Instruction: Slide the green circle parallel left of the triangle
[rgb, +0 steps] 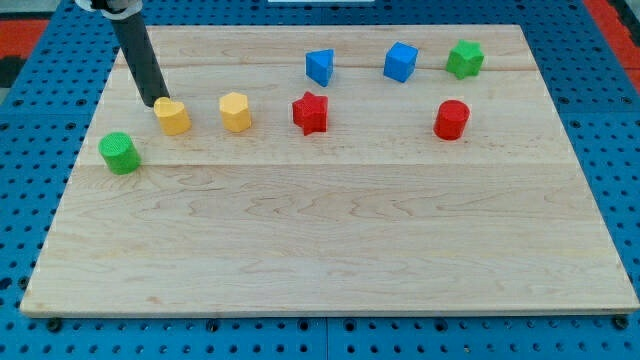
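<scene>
Resting my tip (159, 103) against the yellow heart-shaped block's (172, 116) left edge, bare rod, no hand to judge, green round block (119, 152) near-left on the pale wooden board (330, 250), blue triangle block (319, 67) back middle.

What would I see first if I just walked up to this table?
Probably my tip, the end of a dark rod at the view's upper left, right beside a yellow block. Then the bright blocks across the wooden board, with the green circle alone near the left edge.
</scene>
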